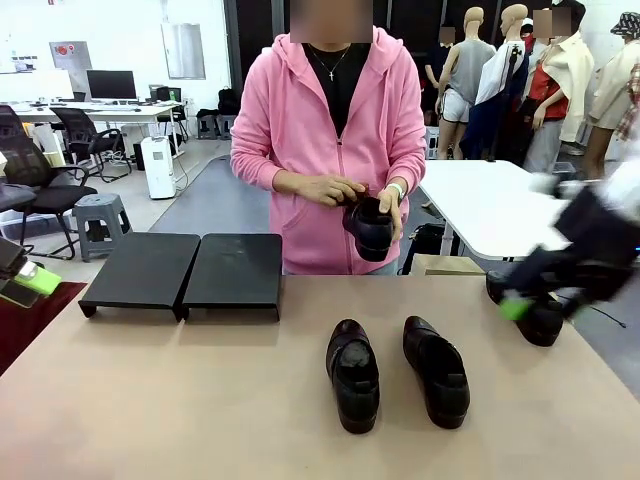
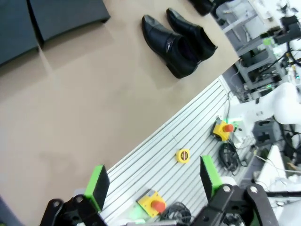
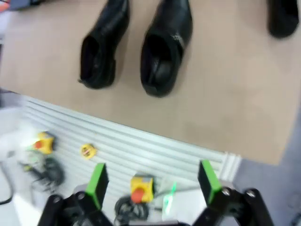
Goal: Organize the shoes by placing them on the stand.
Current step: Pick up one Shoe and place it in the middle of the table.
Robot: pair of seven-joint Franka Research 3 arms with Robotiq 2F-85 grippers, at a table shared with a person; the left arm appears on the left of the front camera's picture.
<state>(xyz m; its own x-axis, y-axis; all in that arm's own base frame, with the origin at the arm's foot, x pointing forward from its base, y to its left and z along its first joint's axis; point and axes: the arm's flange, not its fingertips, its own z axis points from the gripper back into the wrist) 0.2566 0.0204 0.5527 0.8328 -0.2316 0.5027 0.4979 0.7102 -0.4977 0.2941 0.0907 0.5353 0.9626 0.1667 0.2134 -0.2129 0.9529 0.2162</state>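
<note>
Presently: start of the placing step, no shoe on the stand yet.

Stand point(image 1: 185, 270): two black flat sections side by side, far-left part of the desk point(image 1: 180, 400), tops bare.

Shoes: first shoe point(image 1: 353, 375) and second shoe point(image 1: 436, 370) lie side by side mid-desk, toes away from the robot, apart from each other and well apart from the stand. Third shoe point(image 1: 540, 322) sits at the desk's right edge. Fourth shoe point(image 1: 370, 225) is off the desk, held by the person point(image 1: 330, 110) at the far side.

Left hand point(image 1: 28, 280): at the left border, off the desk edge. Its wrist view has the fingers spread wide with nothing between them, looking down on desk edge and rail.

Right hand point(image 1: 515, 305): blurred, well above the desk, clear of the third shoe. Its wrist view shows the fingers apart and empty, with the mid-desk pair ahead of them.

Judgement: first pick is being set up, and the right hand is nearest a shoe. Next move calls for lining the open fingers across a shoe's sides, closing, then carrying it across the desk to the stand. That is a long reach for this arm. Glossy leather may slip in the pads.
</note>
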